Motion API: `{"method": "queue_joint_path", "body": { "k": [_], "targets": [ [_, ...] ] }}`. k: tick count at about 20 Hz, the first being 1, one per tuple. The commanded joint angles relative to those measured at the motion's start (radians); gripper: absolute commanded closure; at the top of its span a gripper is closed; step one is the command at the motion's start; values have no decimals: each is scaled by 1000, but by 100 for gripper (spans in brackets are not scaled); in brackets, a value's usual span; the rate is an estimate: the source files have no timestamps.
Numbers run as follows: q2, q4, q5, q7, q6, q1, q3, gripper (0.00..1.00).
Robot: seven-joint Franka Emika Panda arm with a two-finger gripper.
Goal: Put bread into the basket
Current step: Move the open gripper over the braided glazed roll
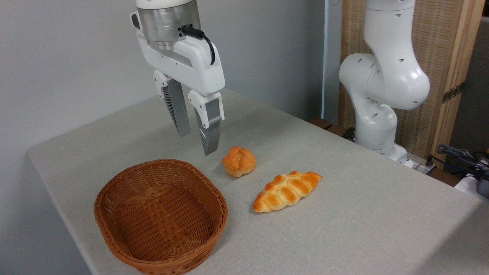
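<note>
Hand (196,143) hangs parted above table, bread (286,191) lying beside basket (160,217)

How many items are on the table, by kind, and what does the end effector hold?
Braided loaf: 1
Round bun: 1
Wicker basket, with nothing inside: 1
Total on the table: 3
The end effector hangs open above the table, holding nothing.

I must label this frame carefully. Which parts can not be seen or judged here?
- Basket: its bottom edge is cut off by the frame.
- Arm: its upper links leave the top edge; the base sits behind the table.
- End effector: its height above the table, single view only.
</note>
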Motion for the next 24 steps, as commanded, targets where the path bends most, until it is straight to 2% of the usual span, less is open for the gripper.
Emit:
{"method": "queue_joint_path", "body": {
  "k": [1,4,12,14,16,18,24],
  "targets": [
    [-26,-13,-17,24,-25,-4,28,0],
    [-26,-16,-17,22,-25,-4,31,0],
    [-106,-118,-17,25,-3,-4,35,0],
    [-173,-215,-17,25,62,-3,36,0],
    [-254,-339,-17,25,139,24,35,0],
    [-343,-469,-17,30,176,31,35,0],
    [-543,-810,-11,217,251,103,35,0]
  ]
}}
